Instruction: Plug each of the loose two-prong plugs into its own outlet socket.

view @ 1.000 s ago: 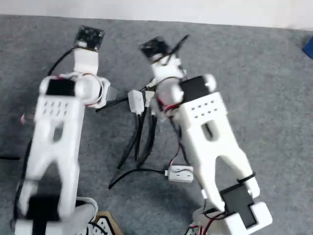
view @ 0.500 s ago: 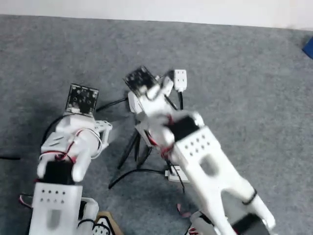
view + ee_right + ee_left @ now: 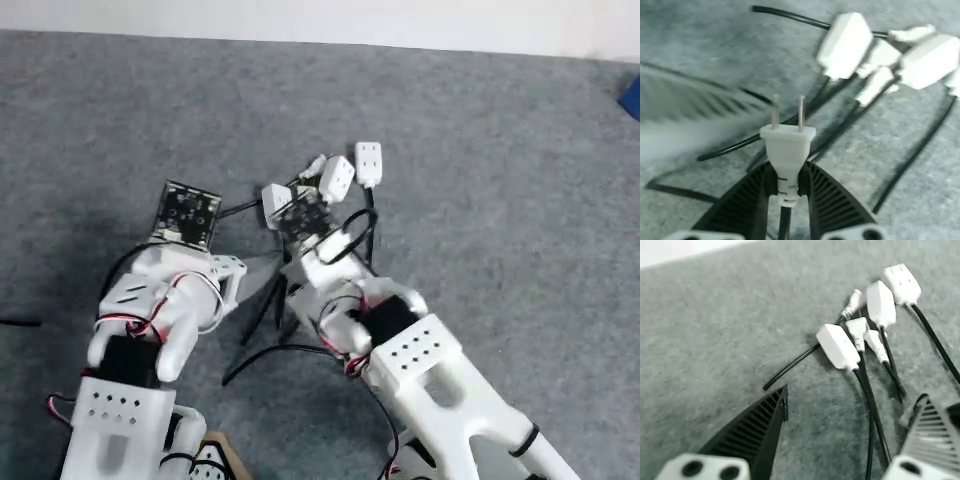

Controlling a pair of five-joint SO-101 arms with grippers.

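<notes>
Right claw: clamped tight on the body of one white two-prong plug. The prongs point away from the claw, and the plug's black cord leads back between the fingers.

Left claw: fingers wide apart, holding nothing, over the grey carpet. The end of a black cable lies just ahead of one fingertip.

Ahead of both claws, one cluster:
- Socket blocks, white, three: nearest block, middle block, farthest block with its slots showing.
- Loose plugs, white, three: first loose plug and second loose plug side by side between the nearest and middle blocks; third loose plug just beyond them.
- Black cords trail from the cluster back toward the claws.
</notes>
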